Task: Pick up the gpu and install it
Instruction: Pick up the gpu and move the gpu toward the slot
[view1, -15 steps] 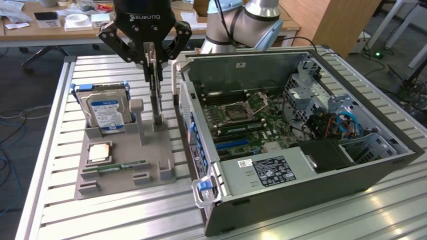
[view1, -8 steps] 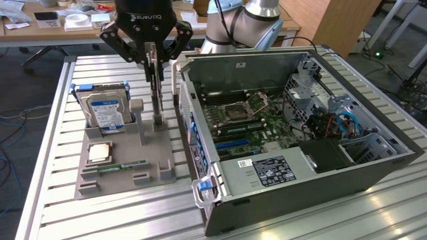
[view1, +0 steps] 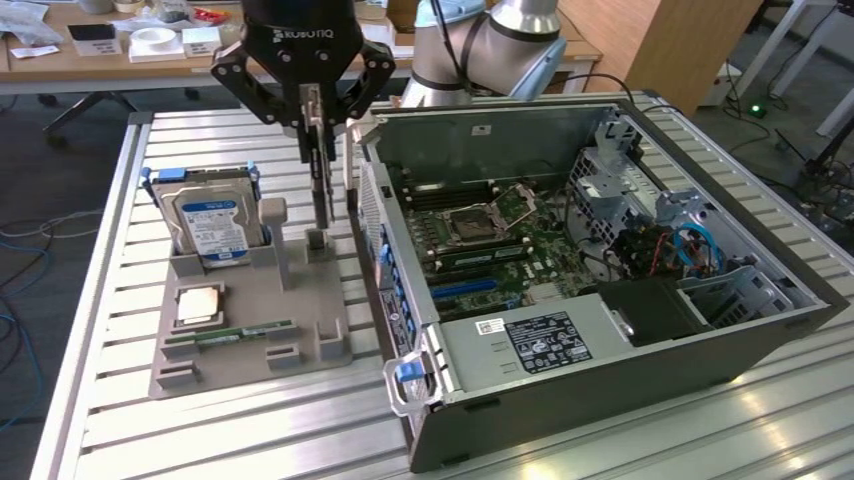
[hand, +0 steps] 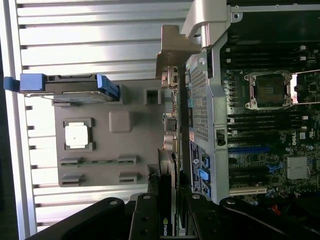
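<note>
While the gripper (view1: 316, 140) hangs over the grey holder (view1: 247, 350), its fingers (view1: 310, 110) are clenched on the top edge of the gpu (view1: 322, 195), which hangs straight down from them, upright and edge-on. The card's lower end hangs clear above the holder's slotted post (view1: 318, 245). In the wrist view the gripper (hand: 167, 182) has the gpu (hand: 166, 220) pinched between its two black fingers (hand: 150, 200), with a small green logo on the card near the wrist. On the exterior view's left of the gripper, near but apart from it, the drive (view1: 214, 225) stands upright in the holder, and below that lie the cpu (view1: 200, 303) and the memory stick (view1: 247, 332). Just beside the gripper on the exterior view's right stands the open case (view1: 441, 390), its motherboard (view1: 494, 235) exposed and lower than the fingertips. Everything rests on a slatted metal table (view1: 134, 440).
</note>
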